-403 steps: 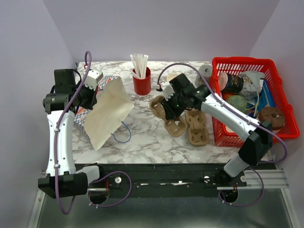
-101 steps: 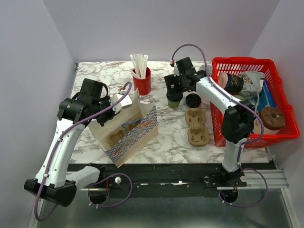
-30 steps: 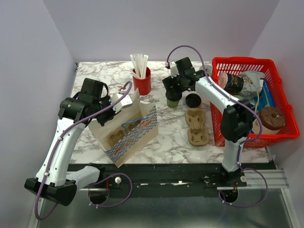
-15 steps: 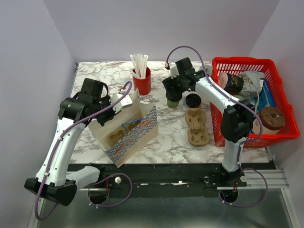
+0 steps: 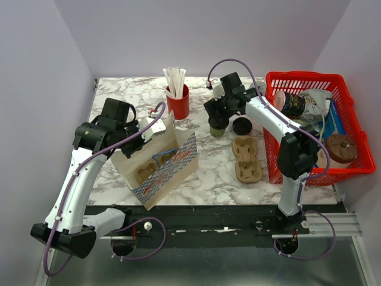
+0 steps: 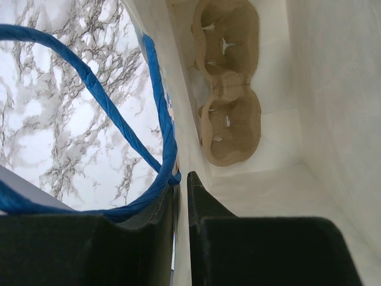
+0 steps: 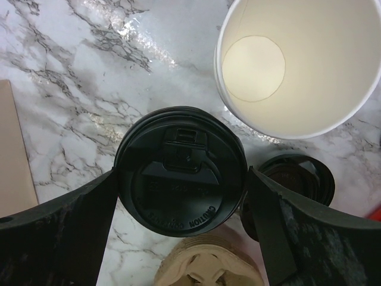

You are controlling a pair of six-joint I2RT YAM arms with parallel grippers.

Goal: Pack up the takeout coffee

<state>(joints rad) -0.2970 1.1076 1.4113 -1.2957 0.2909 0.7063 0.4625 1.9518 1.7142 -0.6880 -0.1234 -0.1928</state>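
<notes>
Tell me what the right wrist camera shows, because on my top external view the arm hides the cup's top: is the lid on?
Observer: Yes. The black lid sits on the coffee cup, between the wide-open fingers of the right gripper.
Operator: Is anything hidden behind that arm?
Observer: An empty white paper cup stands right beside the lidded one.
Operator: And the left side?
Observer: The left gripper is shut on the wall of the paper bag, next to its blue handle.
</notes>
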